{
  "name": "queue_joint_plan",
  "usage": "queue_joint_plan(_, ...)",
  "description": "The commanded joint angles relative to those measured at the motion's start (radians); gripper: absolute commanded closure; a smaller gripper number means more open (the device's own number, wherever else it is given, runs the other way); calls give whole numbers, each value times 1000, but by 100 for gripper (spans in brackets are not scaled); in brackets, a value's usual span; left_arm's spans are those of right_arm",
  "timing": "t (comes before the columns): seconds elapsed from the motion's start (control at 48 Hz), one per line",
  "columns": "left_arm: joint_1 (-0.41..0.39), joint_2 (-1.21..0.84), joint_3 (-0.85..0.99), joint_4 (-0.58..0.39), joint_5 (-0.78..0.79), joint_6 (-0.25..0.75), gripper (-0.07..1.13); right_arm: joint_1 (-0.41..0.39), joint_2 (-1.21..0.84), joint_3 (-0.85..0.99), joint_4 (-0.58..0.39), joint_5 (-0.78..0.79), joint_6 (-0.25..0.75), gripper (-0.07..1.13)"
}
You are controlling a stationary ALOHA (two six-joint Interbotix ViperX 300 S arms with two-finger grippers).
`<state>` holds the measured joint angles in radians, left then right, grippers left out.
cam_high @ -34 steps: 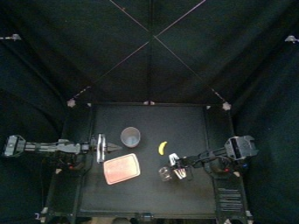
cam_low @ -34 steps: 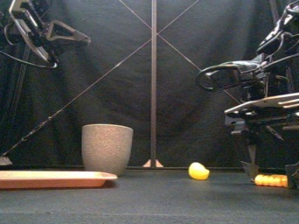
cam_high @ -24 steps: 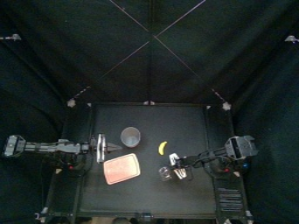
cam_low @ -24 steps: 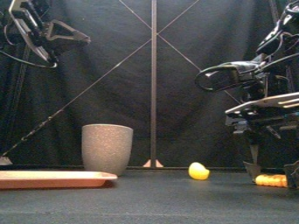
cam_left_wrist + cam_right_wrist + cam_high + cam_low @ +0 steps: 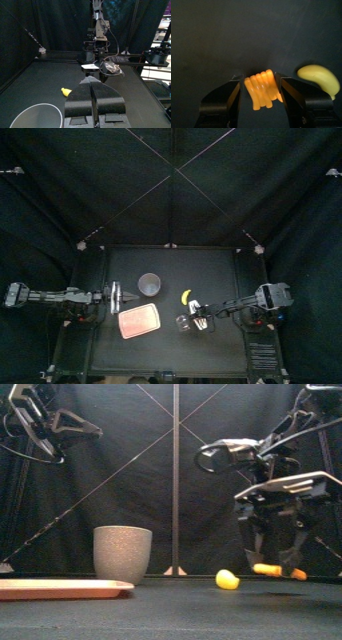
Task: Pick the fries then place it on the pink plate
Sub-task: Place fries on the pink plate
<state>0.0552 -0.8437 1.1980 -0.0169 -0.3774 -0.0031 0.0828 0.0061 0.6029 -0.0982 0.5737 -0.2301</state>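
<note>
Right tool (image 5: 260, 80) pinches the fries (image 5: 263, 92), their sides hidden; left tool (image 5: 93, 82) closed, empty.

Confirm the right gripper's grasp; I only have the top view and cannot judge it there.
Observer: The right wrist view shows the right gripper shut on the orange fries, one jaw on each side.
Operator: Report their height.
Observer: In the front view the fries hang clear of the table, higher than the yellow banana resting on it.
Operator: Check the other arm.
Observer: The left wrist view shows the left gripper shut, with nothing between its jaws.
</note>
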Motion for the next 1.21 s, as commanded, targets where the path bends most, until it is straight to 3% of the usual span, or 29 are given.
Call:
queue_joint_plan(0.021,-2,2,-14,-2,-9,3,98,2,-6,-91,-3,28,2,46)
queue_joint_plan(0.271,20,2,-14,-2,-9,5,98,6,98,-313,-6,46,3,46)
queue_joint_plan(0.812,54,2,-2,-11,-9,5,98,6,537,-910,-11,80,3,45)
queue_joint_plan(1.021,54,2,12,-11,-9,6,98,6,618,-1051,-11,98,8,45)
queue_joint_plan(1.125,54,0,17,-11,-9,6,98,6,644,-1101,3,127,11,38)
queue_joint_plan(1.208,54,2,18,-11,-9,6,98,6,664,-1135,28,149,11,26)
